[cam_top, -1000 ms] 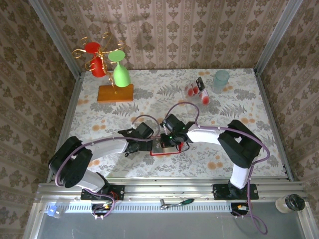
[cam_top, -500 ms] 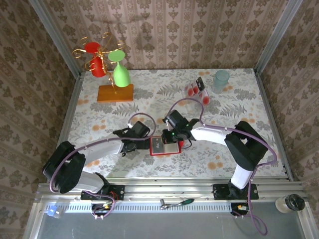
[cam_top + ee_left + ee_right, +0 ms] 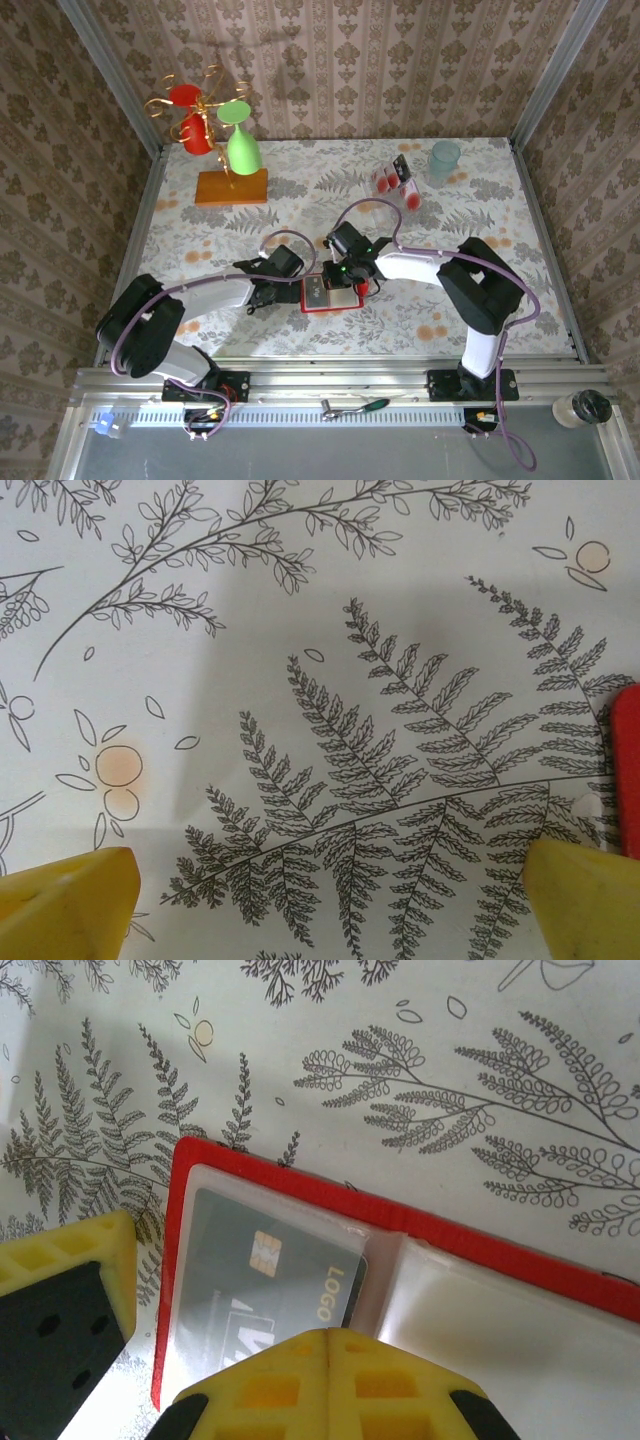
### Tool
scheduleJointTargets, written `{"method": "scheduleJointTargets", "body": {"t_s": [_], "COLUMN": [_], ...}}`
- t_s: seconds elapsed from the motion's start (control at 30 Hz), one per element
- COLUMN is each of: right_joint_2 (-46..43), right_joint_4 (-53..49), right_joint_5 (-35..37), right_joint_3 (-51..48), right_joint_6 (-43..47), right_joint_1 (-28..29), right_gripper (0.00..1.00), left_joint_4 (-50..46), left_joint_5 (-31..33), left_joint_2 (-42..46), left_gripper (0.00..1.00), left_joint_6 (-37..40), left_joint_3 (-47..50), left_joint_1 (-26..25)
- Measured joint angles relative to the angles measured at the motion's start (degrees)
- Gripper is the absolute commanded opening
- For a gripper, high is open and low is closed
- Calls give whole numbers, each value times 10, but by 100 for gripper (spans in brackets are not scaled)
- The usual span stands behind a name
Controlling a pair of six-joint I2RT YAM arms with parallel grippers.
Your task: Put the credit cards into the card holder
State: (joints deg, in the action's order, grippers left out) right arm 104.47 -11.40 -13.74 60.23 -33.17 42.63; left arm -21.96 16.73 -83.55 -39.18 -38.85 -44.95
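Note:
The card holder lies open on the table, a red wallet with pale clear pockets. A dark grey credit card with a chip and "LOGO" sits in its left pocket, its right end sticking out a little. My right gripper is shut, its joined yellow tips right over that card's near edge; it hovers at the wallet. My left gripper is open over bare cloth just left of the wallet's red edge; one of its fingers flanks the wallet. More credit cards lie far right.
A teal cup stands at the back right beside the loose cards. An orange block at the back left carries a gold rack with a red glass and a green glass. The floral table cloth is bare between them.
My left gripper has barely moved and stays just left of the wallet, which still lies open with the card in its pocket. My right gripper has shifted slightly but stays at the wallet.

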Motion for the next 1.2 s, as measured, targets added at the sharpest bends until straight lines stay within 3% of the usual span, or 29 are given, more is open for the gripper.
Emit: {"method": "scheduleJointTargets", "body": {"t_s": [0.63,0.77,0.93,1.2], "right_joint_2": [5,-37,-117,-213], "right_joint_4": [4,-11,-25,-60], "right_joint_5": [-26,-25,-12,36], "right_joint_3": [16,16,8,-51], "right_joint_6": [-11,-11,-5,-1], "right_joint_1": [-1,-5,-14,-46], "right_gripper": [0,10,31,58], "left_joint_4": [12,18,26,60], "left_joint_5": [-2,-3,-5,-18], "left_joint_2": [-5,-3,24,91], "left_gripper": [100,100,100,100], "left_joint_6": [0,0,0,0], "left_joint_3": [0,0,4,6], "left_joint_1": [0,0,0,0]}}
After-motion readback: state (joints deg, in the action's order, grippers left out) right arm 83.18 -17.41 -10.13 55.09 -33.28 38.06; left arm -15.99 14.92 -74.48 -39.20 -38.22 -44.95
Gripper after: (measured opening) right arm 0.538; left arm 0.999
